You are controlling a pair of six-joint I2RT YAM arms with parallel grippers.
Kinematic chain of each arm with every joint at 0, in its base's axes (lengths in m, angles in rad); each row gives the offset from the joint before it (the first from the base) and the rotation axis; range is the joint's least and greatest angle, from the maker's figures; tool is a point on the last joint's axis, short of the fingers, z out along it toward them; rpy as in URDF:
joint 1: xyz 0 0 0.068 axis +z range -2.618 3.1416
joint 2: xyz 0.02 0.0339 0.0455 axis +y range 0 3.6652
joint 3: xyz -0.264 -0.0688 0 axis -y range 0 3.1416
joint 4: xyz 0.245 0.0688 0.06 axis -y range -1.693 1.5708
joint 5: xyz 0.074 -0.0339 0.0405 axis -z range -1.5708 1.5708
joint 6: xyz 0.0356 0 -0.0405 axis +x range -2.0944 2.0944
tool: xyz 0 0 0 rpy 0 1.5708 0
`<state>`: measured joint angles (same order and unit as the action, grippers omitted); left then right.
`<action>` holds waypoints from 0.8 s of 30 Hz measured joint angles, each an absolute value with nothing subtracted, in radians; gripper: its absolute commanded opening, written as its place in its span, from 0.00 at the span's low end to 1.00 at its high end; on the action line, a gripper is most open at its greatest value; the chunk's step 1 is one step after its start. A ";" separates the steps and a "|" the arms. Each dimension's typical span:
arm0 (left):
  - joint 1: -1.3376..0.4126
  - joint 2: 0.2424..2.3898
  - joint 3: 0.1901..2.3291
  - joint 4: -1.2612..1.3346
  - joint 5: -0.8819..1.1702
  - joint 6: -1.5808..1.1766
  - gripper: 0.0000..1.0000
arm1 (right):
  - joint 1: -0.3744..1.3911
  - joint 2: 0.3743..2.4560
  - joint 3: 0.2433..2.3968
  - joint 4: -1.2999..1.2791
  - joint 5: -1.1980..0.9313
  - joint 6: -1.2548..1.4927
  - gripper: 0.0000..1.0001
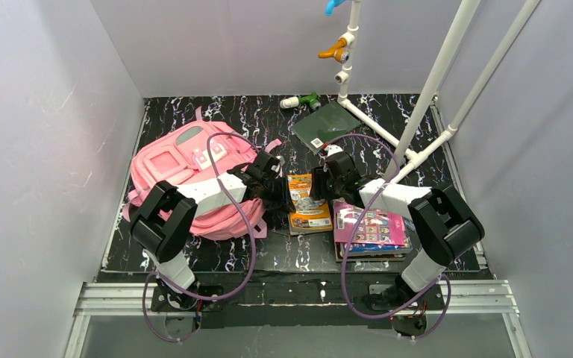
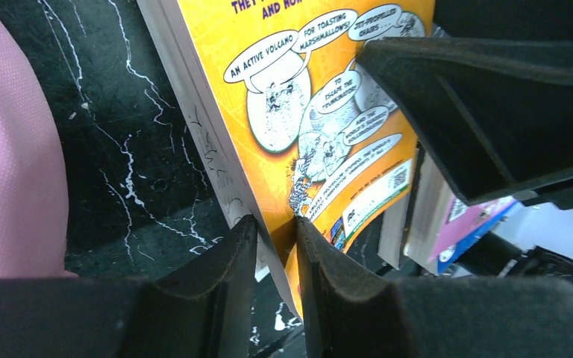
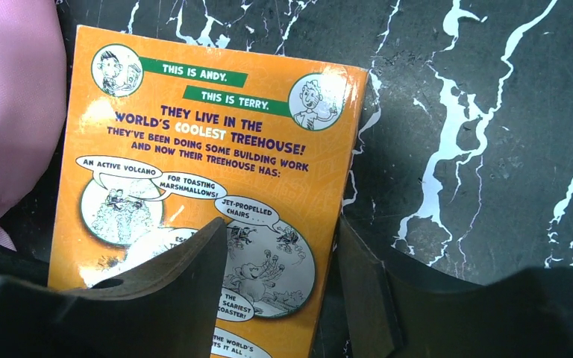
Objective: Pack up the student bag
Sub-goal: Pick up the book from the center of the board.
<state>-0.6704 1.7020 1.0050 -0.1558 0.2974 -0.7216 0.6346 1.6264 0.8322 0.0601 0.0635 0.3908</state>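
The pink student bag (image 1: 179, 168) lies at the left of the table, and its fabric shows in the left wrist view (image 2: 7, 149) and the right wrist view (image 3: 7, 97). An orange paperback (image 1: 307, 201) lies between the arms, back cover up. My left gripper (image 1: 276, 186) is shut on the book's left edge (image 2: 306, 97), with one finger under the cover and one on top (image 2: 276, 231). My right gripper (image 1: 321, 185) is open. It straddles the book's right edge (image 3: 216, 142), with one finger over the cover and one over the table (image 3: 280, 239).
A stack of books with a pink cover (image 1: 373, 227) lies right of the orange book. A dark green book (image 1: 324, 125) and a small green and white object (image 1: 302, 101) lie at the back. A white pipe frame (image 1: 433, 82) slants over the right rear.
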 measured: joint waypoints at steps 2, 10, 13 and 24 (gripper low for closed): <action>-0.657 1.702 1.005 -0.148 0.324 -0.749 0.25 | 0.634 1.626 0.828 0.070 0.064 0.392 0.59; -0.616 1.702 1.005 -0.104 0.390 -0.891 0.17 | 0.628 1.628 0.823 0.084 0.059 0.397 0.56; -0.595 1.702 1.005 -0.104 0.414 -0.958 0.02 | 0.628 1.632 0.823 0.095 0.054 0.398 0.57; -0.555 1.703 1.006 -0.113 0.432 -1.011 0.00 | 0.646 1.611 0.844 0.037 0.011 0.302 0.91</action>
